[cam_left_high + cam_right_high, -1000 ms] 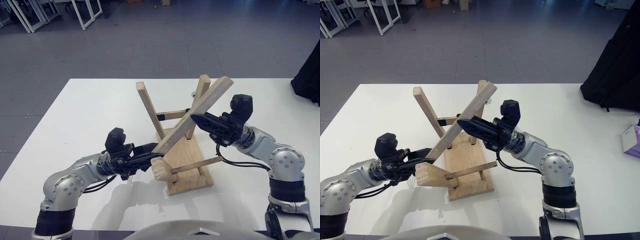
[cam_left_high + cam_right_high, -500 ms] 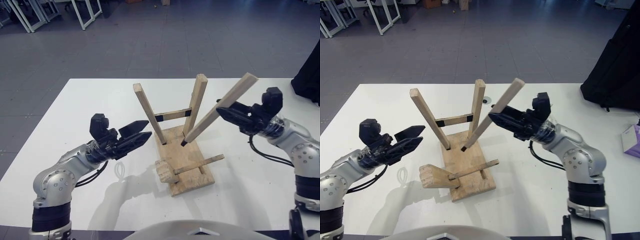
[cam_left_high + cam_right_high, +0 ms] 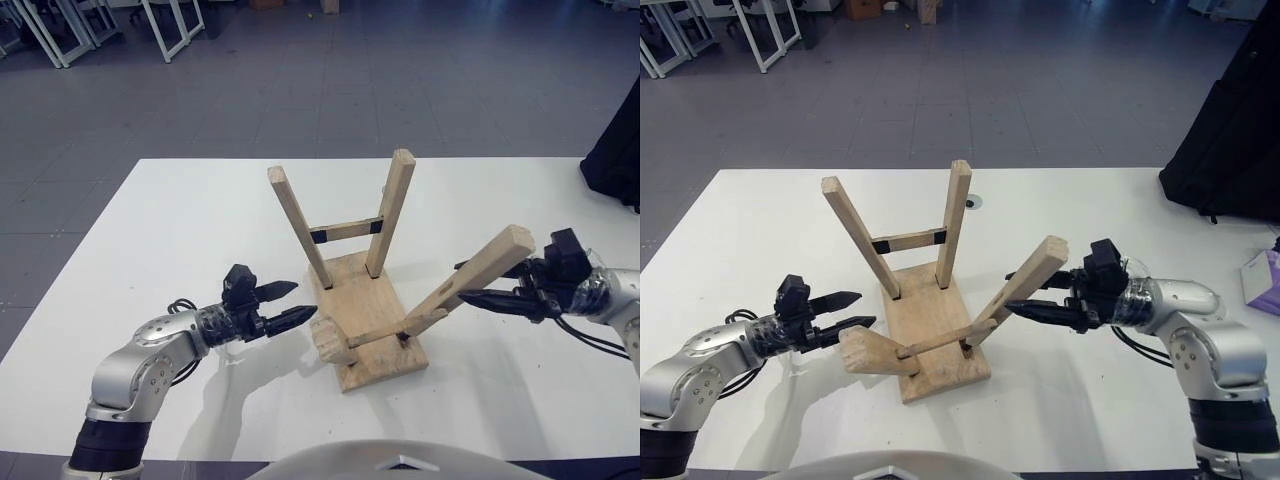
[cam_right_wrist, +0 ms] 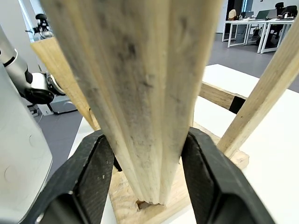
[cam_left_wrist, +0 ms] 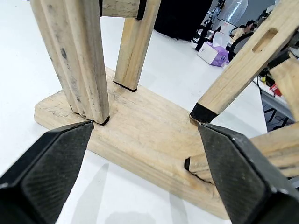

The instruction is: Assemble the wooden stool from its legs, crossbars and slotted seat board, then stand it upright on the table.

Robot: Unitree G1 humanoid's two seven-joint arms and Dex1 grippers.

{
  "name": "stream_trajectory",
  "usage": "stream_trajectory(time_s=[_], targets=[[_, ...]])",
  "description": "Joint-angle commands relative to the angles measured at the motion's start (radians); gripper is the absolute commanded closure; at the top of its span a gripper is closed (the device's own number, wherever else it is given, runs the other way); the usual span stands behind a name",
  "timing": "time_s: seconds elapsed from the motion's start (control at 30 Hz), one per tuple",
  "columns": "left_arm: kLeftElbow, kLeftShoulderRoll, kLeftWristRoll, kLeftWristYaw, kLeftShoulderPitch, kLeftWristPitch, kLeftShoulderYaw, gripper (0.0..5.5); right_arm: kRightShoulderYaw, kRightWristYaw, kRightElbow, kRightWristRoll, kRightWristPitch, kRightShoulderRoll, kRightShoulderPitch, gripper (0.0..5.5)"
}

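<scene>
Seat board (image 3: 366,296) is laid flat on the table (image 3: 180,230); at its near left corner a leg (image 3: 328,341) stands tilted in the board, with a crossbar (image 3: 378,333) plugged into it; left gripper (image 3: 303,299) is held spread and empty just beside that leg's end; right gripper (image 3: 1011,293) is clamped on a tilted leg (image 4: 140,93), whose foot is set on the board's near right side; farther back, two upright legs (image 3: 297,222) are joined by a second crossbar (image 3: 345,230).

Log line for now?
left gripper: open, by standing wooden leg | right gripper: shut on tilted wooden leg, foot at slotted wooden seat board
</scene>
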Motion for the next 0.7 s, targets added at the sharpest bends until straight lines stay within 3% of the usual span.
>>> stream_trajectory(time_s=[0.03,0.23,0.4,0.7], targets=[[0.027,0.007,0.053,0.000,0.004,-0.029,-0.013,1.33,0.034,0.040,-0.027,-0.028,0.028,-0.055,0.014,3.43],[0.035,-0.022,0.066,-0.009,0.008,-0.058,-0.015,1.33,0.072,0.108,-0.031,-0.063,0.005,-0.107,-0.048,3.43],[0.033,-0.034,0.081,-0.009,0.020,-0.068,-0.029,1.33,0.125,0.060,-0.017,-0.184,-0.083,-0.082,-0.110,3.44],[-0.006,-0.056,0.075,0.002,0.049,-0.070,-0.036,1.33,0.178,0.009,-0.148,-0.205,-0.049,-0.122,-0.145,3.45]])
